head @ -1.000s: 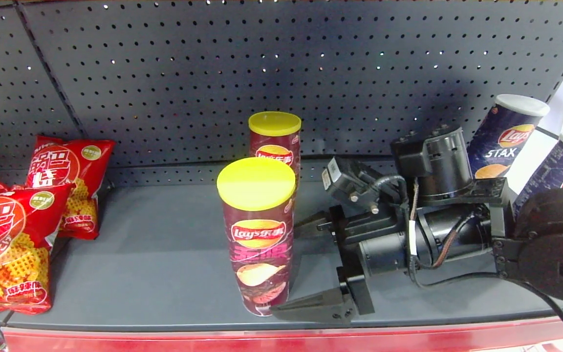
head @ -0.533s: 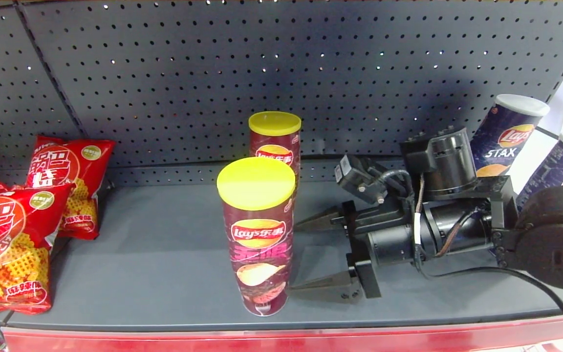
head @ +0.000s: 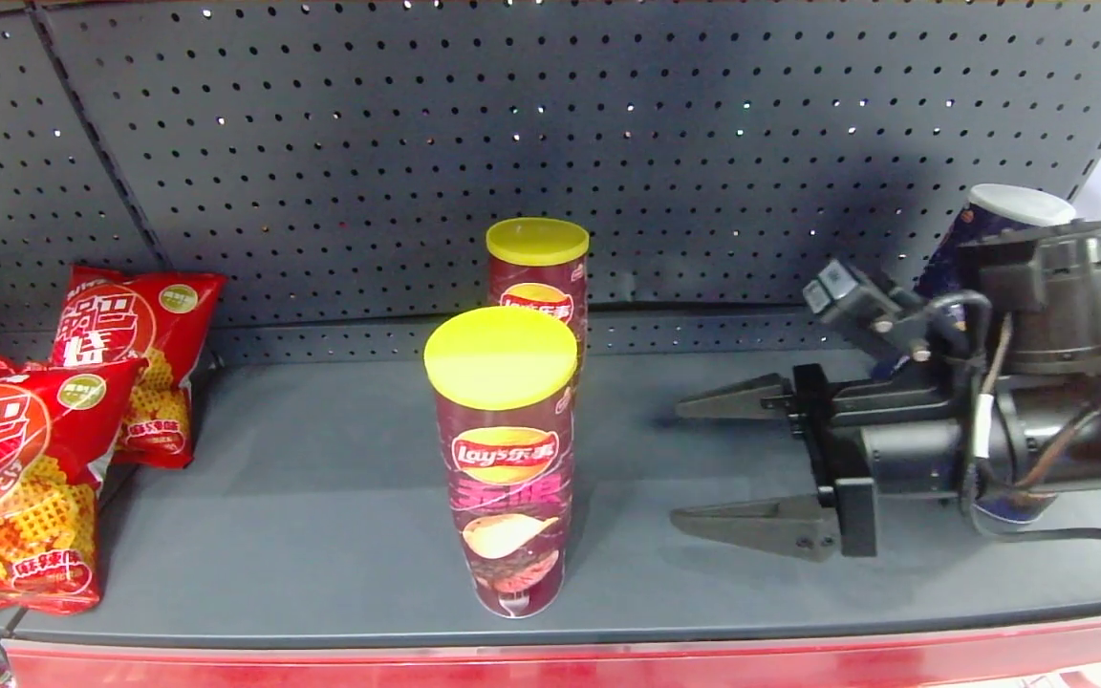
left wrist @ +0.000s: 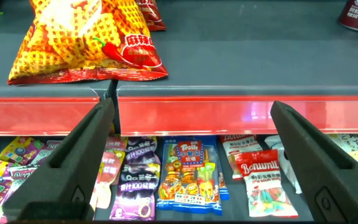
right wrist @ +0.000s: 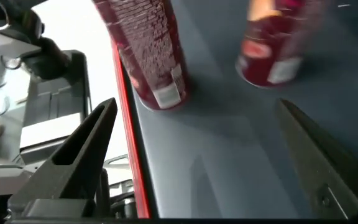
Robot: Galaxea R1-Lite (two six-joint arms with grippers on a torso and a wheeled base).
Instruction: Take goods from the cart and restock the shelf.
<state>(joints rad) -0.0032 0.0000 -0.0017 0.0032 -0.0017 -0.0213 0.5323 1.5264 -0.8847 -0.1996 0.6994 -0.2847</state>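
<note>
Right gripper (head: pixel 677 464) sits low over the shelf (head: pixel 321 497), right of centre in the head view. Fingers are spread wide with nothing between them, and there's a clear gap to the front can (head: pixel 503 459). You can read that as a release pose: jaws level with the can's lower half, pointing at it, not touching.

The front can stands upright near the shelf lip at centre frame, yellow lid up and label facing out. The rear can (head: pixel 536 272) stands behind it against the pegboard (head: pixel 417 143). One behind the other with labels forward looks like deliberate facing. The right wrist view shows bare shelf between the front can (right wrist: pixel 148 56) and the rear can (right wrist: pixel 272 56), so their bases stand apart.

Left gripper (left wrist: pixel 192 104) hangs in front of the red shelf lip (left wrist: pixel 229 115), fingers wide and empty. My guess is it's parked out of the way.

Hard to read:
- The front can covers the rear can's lower half in the head view.
- The right arm blocks most of the blue can (head: pixel 1000 215) at right, so you can't check how it stands.
- The red snack bags (head: pixel 25 478) are cut by the left edge, so no count.
- The candy packets (left wrist: pixel 188 177) on the shelf below are half behind the left fingers.
- Both can tops are cut off in the right wrist view.
</note>
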